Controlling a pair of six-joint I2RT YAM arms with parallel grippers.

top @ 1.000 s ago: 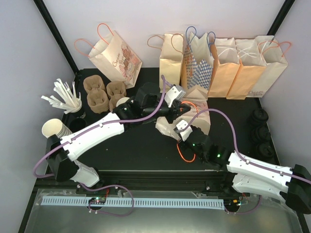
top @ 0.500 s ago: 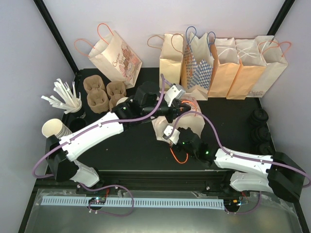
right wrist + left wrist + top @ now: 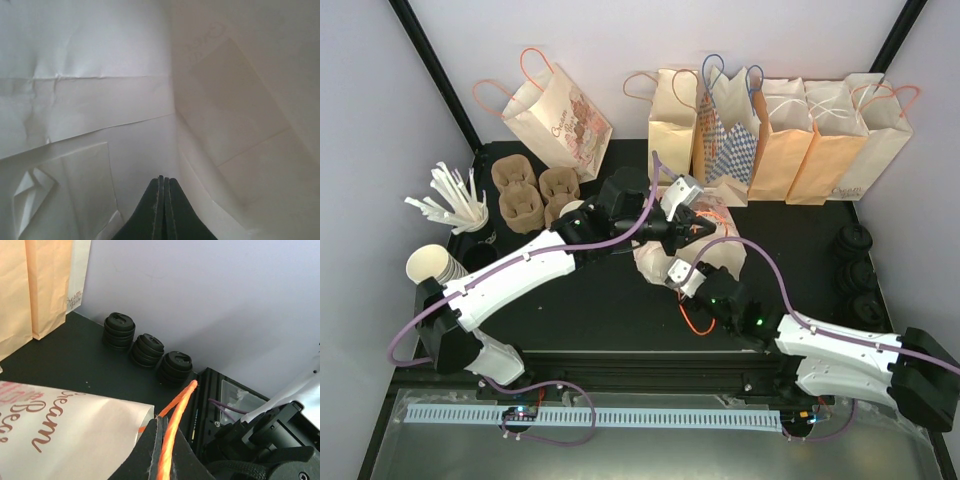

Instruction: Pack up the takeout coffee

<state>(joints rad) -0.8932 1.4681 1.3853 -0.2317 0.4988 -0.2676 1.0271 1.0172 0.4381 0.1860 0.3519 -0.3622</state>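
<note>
A cream paper bag (image 3: 712,252) with brown lettering and orange cord handles lies on its side mid-table; it also shows in the left wrist view (image 3: 65,430). My left gripper (image 3: 698,228) is shut on one orange handle (image 3: 176,412) and holds it up at the bag's mouth. My right gripper (image 3: 161,178) is shut, holds nothing, and reaches deep inside the bag, with white paper walls (image 3: 100,100) all round it. In the top view its fingers are hidden by the bag. No lidded coffee cup shows in any view.
Several upright paper bags (image 3: 780,135) line the back wall, and one leans at back left (image 3: 555,115). Three stacks of black lids (image 3: 855,275) (image 3: 146,349) stand at the right edge. Brown cup carriers (image 3: 525,195), a cup of stirrers (image 3: 455,205) and stacked lidless cups (image 3: 430,265) stand at left.
My right gripper has moved a little left and toward the front in the lying bag's mouth. My left gripper has shifted slightly with the handle, and the bag has shifted and opened wider.
</note>
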